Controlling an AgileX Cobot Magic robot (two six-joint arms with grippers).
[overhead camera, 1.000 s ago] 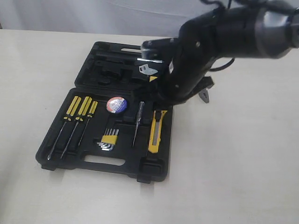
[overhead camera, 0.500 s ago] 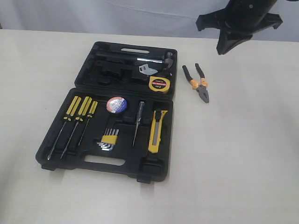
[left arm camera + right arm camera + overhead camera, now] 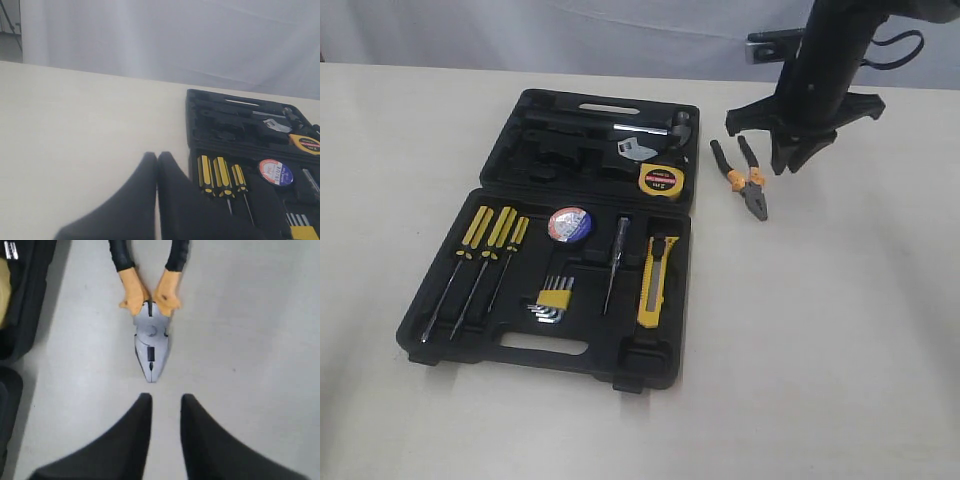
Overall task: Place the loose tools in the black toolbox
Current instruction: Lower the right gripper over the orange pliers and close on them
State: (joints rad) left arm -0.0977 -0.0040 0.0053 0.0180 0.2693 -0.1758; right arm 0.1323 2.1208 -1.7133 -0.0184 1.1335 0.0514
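Note:
The black toolbox [image 3: 510, 345] lies open on the table. In it lie the tape roll [image 3: 570, 223], the yellow tape measure [image 3: 660, 180] and the yellow utility knife [image 3: 655, 282]. The orange-and-black-handled pliers [image 3: 745, 180] lie on the table just right of the box. My right gripper [image 3: 788, 160] hangs just above and right of them. In the right wrist view its jaws [image 3: 165, 400] stand slightly apart and empty, a short way off the pliers' grey nose [image 3: 150, 347]. My left gripper [image 3: 157, 156] is shut and empty, beside the box's left edge.
Three yellow-handled screwdrivers [image 3: 485, 235] and a hex key set [image 3: 555, 297] sit in the toolbox's front half, with a thin tester screwdriver [image 3: 615, 262]. A hammer and wrench [image 3: 640, 140] lie in the back half. Bare table [image 3: 840, 330] spreads to the right of the box.
My right arm has left the toolbox, swung right and come down over the pliers. Its jaws, shut before, now stand apart. The tape measure it covered now shows in the box.

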